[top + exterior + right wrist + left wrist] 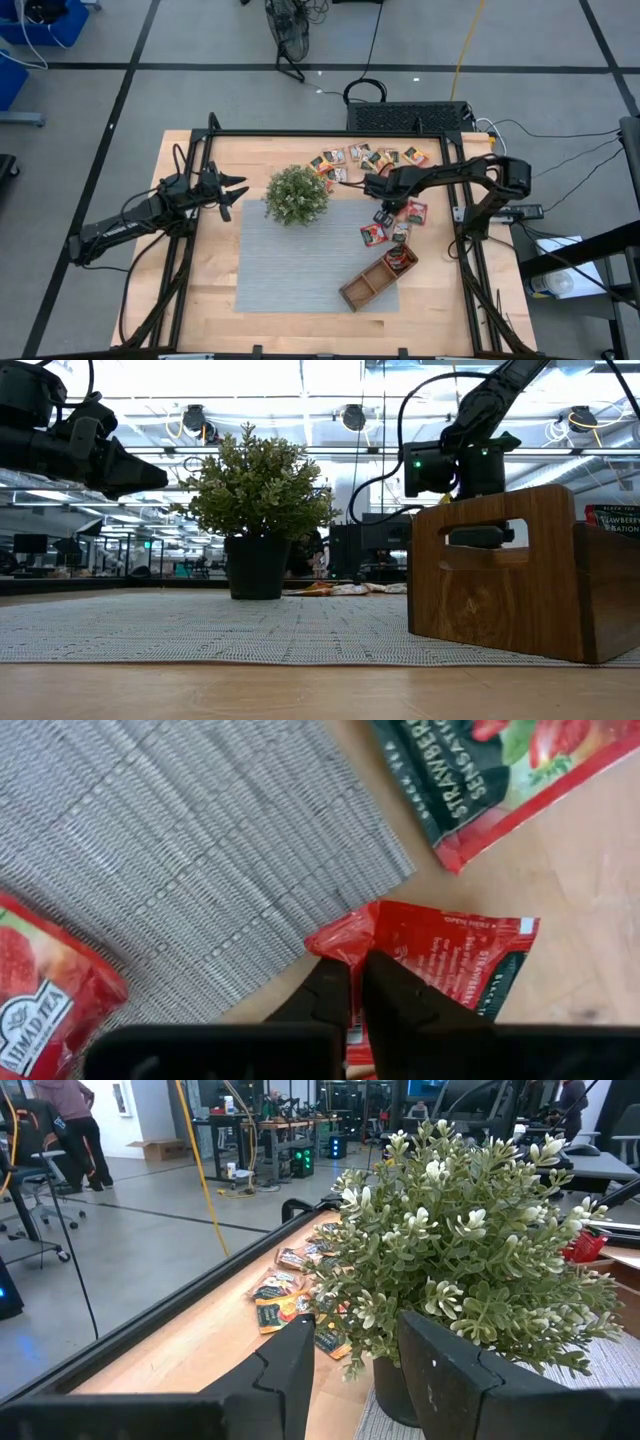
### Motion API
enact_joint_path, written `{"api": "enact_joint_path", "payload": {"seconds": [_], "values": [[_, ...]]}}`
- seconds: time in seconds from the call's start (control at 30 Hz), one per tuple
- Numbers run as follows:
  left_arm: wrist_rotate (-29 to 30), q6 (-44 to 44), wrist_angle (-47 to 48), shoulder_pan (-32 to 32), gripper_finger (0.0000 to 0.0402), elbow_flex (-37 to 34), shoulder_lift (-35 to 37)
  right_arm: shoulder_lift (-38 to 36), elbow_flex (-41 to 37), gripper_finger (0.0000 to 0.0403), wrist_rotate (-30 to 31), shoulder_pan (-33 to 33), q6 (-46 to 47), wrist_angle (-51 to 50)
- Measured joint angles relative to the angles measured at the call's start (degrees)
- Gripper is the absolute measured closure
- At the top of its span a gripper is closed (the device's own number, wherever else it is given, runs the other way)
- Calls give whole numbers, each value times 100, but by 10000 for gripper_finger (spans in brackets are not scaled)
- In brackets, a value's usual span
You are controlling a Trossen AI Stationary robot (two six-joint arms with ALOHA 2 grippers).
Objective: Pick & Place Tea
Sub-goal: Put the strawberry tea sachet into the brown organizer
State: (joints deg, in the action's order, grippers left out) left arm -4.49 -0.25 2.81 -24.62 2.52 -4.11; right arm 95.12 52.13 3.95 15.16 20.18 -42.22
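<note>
red tea sachet (440,960) lies on bare wood at the grey mat (180,850) corner, right gripper (355,990) pinched shut on its crumpled edge only; risk: it slips or tears when lifted. left gripper (355,1370), half open and empty, waits beyond the mat's far side.

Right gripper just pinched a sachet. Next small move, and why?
Probably lift straight up. The right gripper is shut on the corner of a red sachet that lies flat on the wood by the mat; raising it checks the pinch before carrying to the tray.
</note>
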Motion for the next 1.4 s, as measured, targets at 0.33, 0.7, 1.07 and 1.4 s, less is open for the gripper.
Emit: {"api": "enact_joint_path", "payload": {"seconds": [0.33,0.7,1.07,1.4], "values": [[1,0,0,0,254,0,0,-1240,47,398,204,-647,31,438],[0,0,0,0,254,-2,1,-2884,1,400,353,-2390,651,786],[0,0,0,2,254,0,1,-4283,-1141,398,352,-4460,1283,2200],[0,0,0,1,254,-2,-1,-5464,-2442,398,104,-5412,941,3406]]}}
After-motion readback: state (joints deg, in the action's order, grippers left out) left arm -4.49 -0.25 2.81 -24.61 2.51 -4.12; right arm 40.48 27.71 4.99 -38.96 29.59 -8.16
